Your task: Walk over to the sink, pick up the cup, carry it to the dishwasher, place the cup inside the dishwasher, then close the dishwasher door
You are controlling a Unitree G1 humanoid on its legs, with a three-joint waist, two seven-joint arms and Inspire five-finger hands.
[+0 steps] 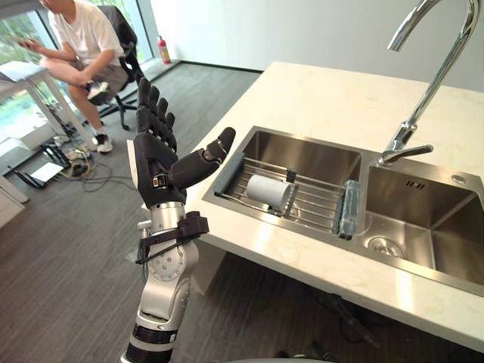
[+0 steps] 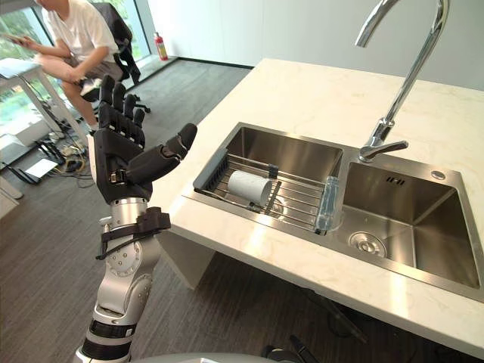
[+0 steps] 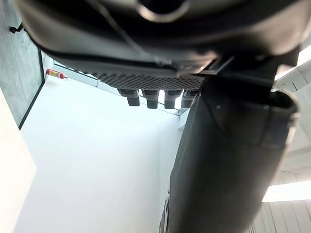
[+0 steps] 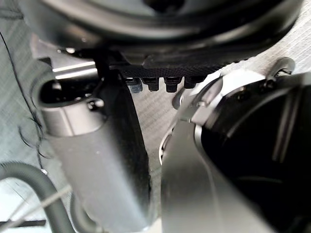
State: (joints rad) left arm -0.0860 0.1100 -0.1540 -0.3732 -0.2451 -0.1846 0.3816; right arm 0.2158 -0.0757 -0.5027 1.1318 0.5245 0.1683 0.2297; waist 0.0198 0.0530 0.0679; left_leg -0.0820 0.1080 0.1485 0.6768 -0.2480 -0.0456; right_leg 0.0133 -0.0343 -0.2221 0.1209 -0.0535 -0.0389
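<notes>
A white cup (image 1: pixel 268 190) lies on its side on a wire rack (image 1: pixel 321 203) in the left basin of the steel sink (image 1: pixel 302 155). My left hand (image 1: pixel 159 155) is raised upright to the left of the counter's corner, well short of the cup, fingers straight and thumb pointing toward the sink; it holds nothing. In the left wrist view the left hand (image 3: pixel 146 58) faces a pale wall. My right hand (image 4: pixel 165 68) hangs low with its fingers straight, nothing in it.
A tall chrome faucet (image 1: pixel 423 98) rises behind the divider between the basins. A clear bottle-like item (image 1: pixel 350 208) lies at the rack's right end. The pale stone counter (image 1: pixel 333 91) surrounds the sink. A person (image 1: pixel 83 38) sits at the far left, by a desk and floor cables.
</notes>
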